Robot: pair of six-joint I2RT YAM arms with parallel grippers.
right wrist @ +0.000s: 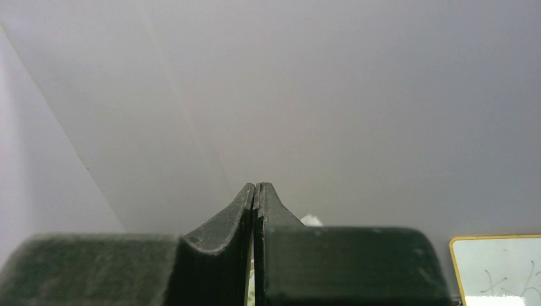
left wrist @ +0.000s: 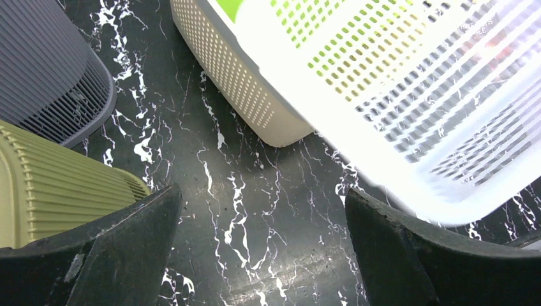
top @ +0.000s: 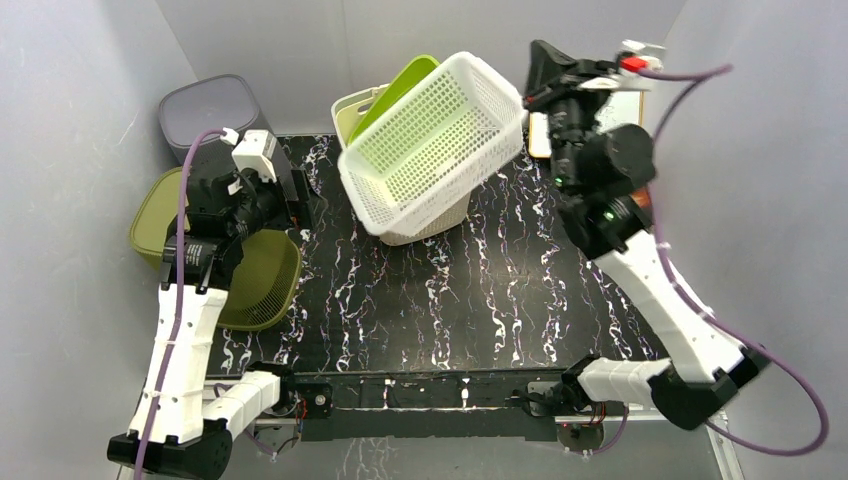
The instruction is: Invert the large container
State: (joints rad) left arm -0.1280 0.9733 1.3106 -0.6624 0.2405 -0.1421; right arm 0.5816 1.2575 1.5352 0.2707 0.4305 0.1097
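The large white perforated basket (top: 430,150) hangs tilted above the back of the table, its opening facing the near left. It also fills the upper right of the left wrist view (left wrist: 408,95). My right gripper (top: 530,95) is raised high at the basket's right corner. Its jaws are pressed together (right wrist: 255,188) with nothing between them. My left gripper (top: 297,192) is open and empty (left wrist: 261,197) well above the black marbled table, left of the basket and apart from it.
A smaller cream basket (top: 440,215) sits under the white one (left wrist: 236,76), with a lime green container (top: 400,85) inside it. A grey bin (top: 210,105) and an olive basket (top: 255,280) stand at the left. A whiteboard (right wrist: 497,268) lies at the back right.
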